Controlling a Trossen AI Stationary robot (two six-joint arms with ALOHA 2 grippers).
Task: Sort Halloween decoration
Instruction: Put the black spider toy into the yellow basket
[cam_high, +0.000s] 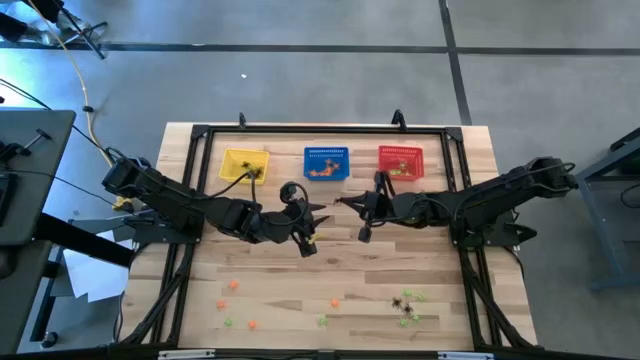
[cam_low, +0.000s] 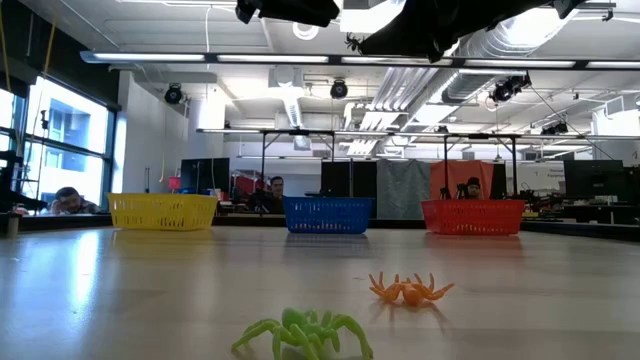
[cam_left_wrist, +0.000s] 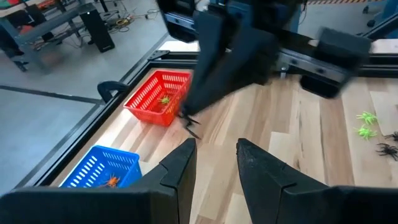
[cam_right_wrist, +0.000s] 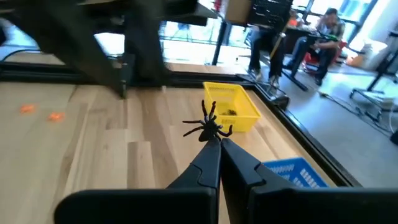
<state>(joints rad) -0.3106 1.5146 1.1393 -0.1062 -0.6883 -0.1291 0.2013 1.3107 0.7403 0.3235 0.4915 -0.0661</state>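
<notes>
One black spider (cam_right_wrist: 208, 127) — right gripper's (cam_right_wrist: 216, 142)

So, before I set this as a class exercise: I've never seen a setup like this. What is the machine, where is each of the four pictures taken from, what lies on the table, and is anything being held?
It is a robot with two dark arms at a wooden table, each ending in a two-finger gripper.

One picture looks straight down from above. One looks level across the tabletop into the room, where people sit behind. The other two come from cameras on each arm's wrist.

At the table's far edge stand a yellow basket, a blue basket and a red basket. Tiny orange spiders, green spiders and black spiders lie scattered near the front.

The right gripper, over the table's middle, is shut on a black spider. The left gripper, beside it, is open and holds nothing.
</notes>
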